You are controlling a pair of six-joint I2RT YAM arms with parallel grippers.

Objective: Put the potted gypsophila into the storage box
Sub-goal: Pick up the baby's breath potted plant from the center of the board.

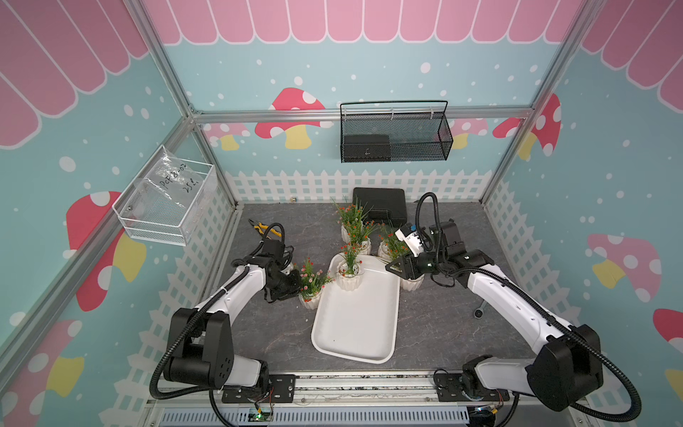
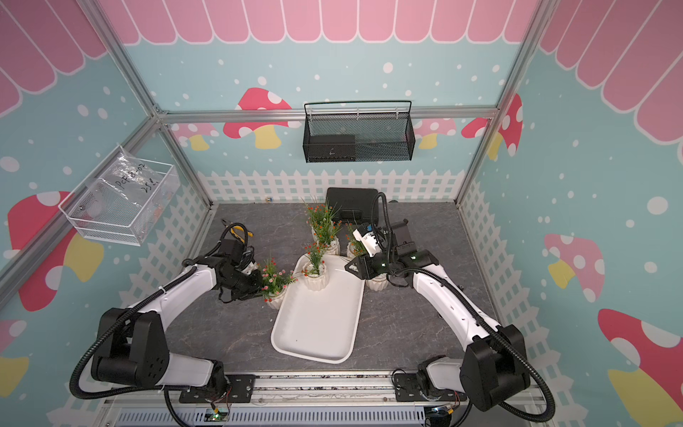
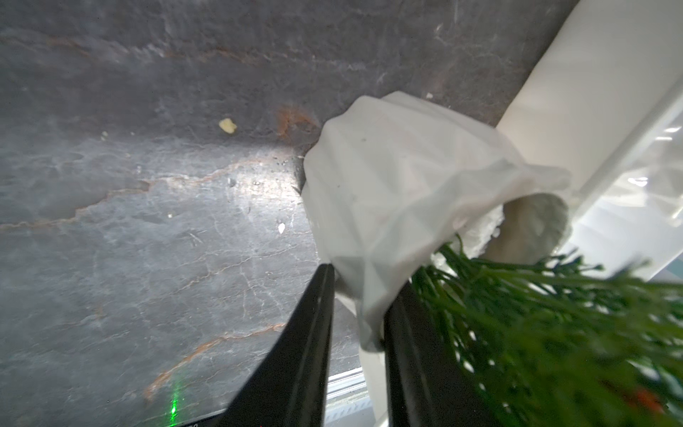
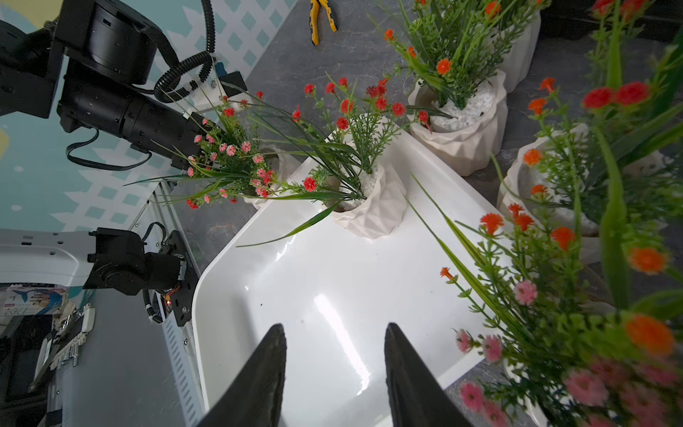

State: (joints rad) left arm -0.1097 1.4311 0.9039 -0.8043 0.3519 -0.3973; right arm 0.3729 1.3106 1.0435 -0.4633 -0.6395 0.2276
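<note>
Pink-flowered pot (image 1: 309,298): on table (image 1: 443,325), just beside storage box (image 1: 354,332), along the long rim on left arm's side. Not yet in.
Upright, sprigs up, leaning slightly toward box.
Left gripper (image 3: 358,292): fingers closing on pot's rim wall, one inside, one outside.
Red-flowered pot (image 1: 349,281): already in box, far end, upright.
Four other pots (image 1: 360,246): outside, clustered round far end.
My count: one of six done.
Box long axis runs near-to-far, slightly slanted.
Right gripper (image 4: 334,327): over box, fingers apart, empty.
</note>
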